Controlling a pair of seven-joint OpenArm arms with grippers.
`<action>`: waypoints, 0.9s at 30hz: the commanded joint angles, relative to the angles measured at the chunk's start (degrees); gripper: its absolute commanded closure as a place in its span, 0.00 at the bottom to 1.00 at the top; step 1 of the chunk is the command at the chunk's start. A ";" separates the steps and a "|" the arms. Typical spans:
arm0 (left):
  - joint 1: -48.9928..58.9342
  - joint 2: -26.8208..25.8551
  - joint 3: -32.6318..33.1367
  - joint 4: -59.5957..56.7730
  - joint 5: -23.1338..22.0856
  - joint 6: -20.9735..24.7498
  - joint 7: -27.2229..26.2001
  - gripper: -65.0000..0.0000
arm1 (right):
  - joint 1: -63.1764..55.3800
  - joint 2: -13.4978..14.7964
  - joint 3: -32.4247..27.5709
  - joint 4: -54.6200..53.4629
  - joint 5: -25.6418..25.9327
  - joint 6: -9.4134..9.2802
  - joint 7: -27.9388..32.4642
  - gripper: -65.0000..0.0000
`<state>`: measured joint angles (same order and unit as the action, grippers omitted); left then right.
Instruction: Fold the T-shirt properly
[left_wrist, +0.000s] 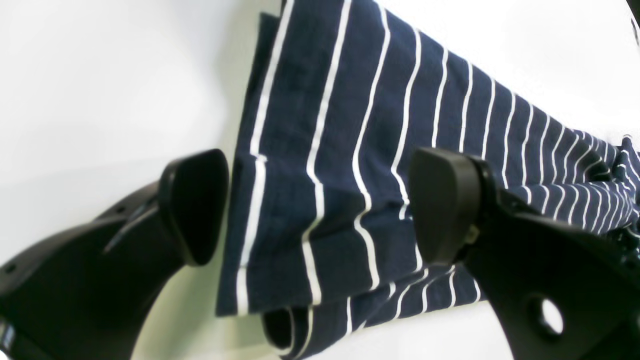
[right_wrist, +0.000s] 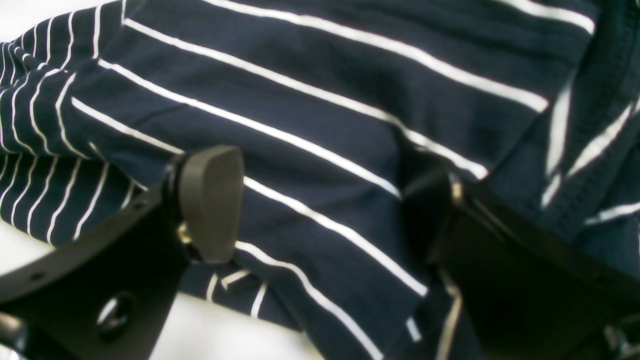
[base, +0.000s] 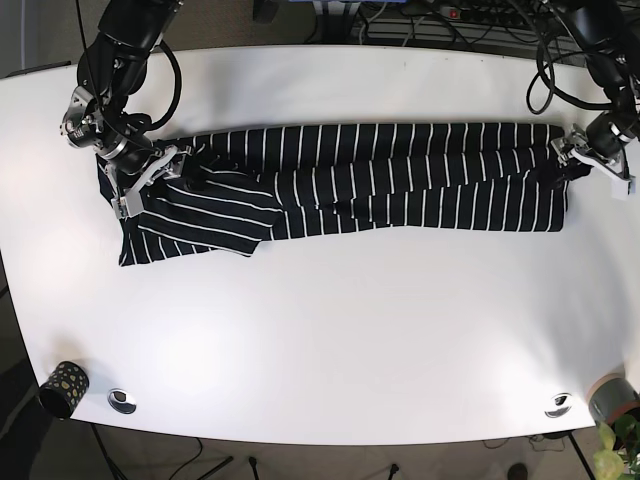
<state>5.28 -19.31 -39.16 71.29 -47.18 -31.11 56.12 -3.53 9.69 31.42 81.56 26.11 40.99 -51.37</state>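
The shirt (base: 380, 178) is stretched lengthwise across the tabletop (base: 330, 330). Both grippers' jaws are spread open over its ends. If only one layer is pinched, the fold could be dragged askew.

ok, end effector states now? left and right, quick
Left end effector: open, fingers straddling the hem end of the striped T-shirt, not clamped.
Right end effector: open over the shirt's sleeve end, holding nothing.

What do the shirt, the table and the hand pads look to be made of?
Shirt: soft knit, likely cotton jersey; it drapes and creases, with a stitched hem. Table: smooth white, probably laminate, with a faint sheen. Left hand pads: matte black, rubber or plastic, I can't tell which.
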 joint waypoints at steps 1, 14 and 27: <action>-0.14 -0.60 0.08 0.14 0.72 0.12 1.16 0.19 | -0.03 0.46 0.01 -0.20 -2.24 -0.99 -2.74 0.27; -0.14 -0.43 4.91 1.72 1.07 0.12 0.72 0.87 | -0.03 0.37 0.10 -0.20 -2.15 -0.99 -2.65 0.27; 2.68 2.39 19.77 29.07 8.37 0.48 0.72 0.87 | -0.03 0.11 0.10 -0.20 -2.15 -0.99 -2.65 0.27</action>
<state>8.14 -18.17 -21.96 97.76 -39.42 -30.28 57.49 -3.53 9.67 31.44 81.54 26.15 40.97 -51.29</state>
